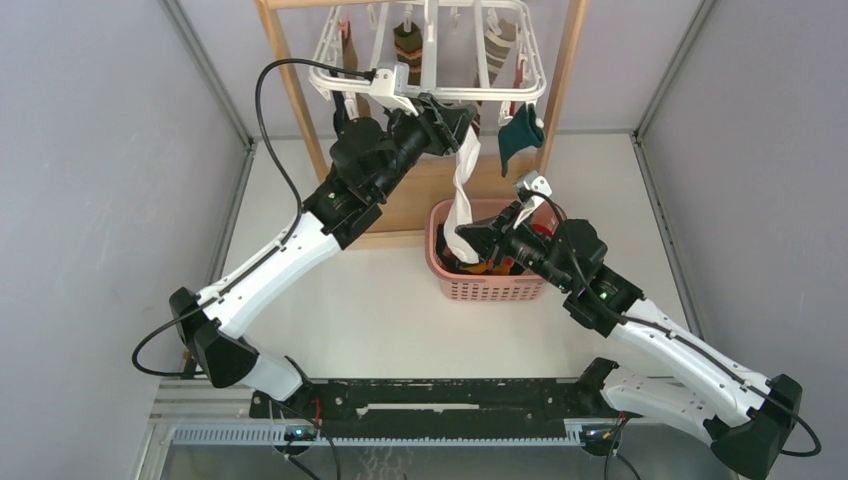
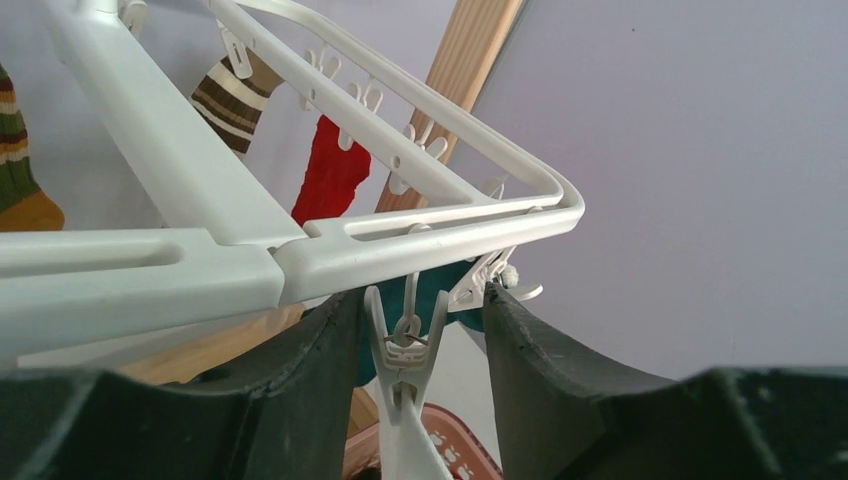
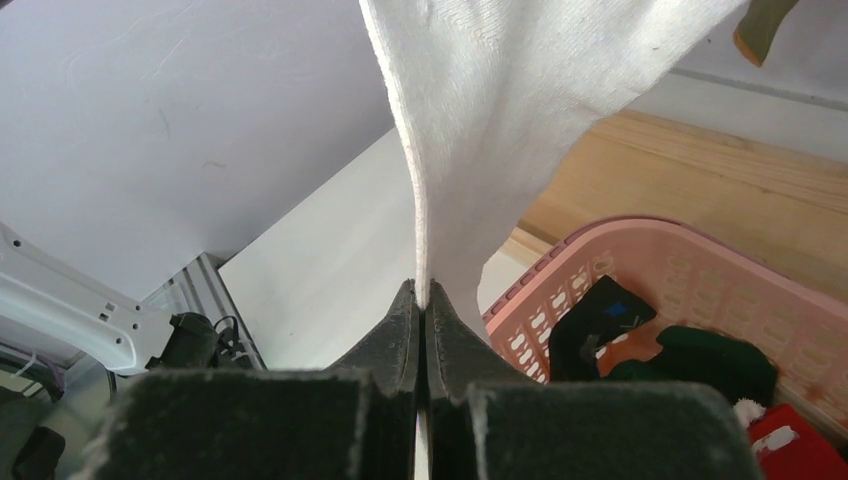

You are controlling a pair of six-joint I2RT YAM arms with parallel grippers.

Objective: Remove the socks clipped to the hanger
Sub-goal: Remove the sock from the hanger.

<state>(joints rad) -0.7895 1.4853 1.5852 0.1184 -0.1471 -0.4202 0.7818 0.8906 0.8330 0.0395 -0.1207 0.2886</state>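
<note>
Left pincer (image 2: 420, 300) released, jaws straddling clip (image 2: 405, 345) on hanger (image 2: 430, 235) rim. Squeeze clip levers square, full pinch, before any tug. Right pincer (image 3: 422, 300) clenched on white sock (image 3: 520, 100) tail. Sock runs toward 12 o'clock from it, up to clip. Basket (image 1: 480, 290) at 4 o'clock, ready for drop.

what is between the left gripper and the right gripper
The white sock: it runs from the clip inside the left gripper down to the shut right gripper. The top view shows the whole stretch.
</note>
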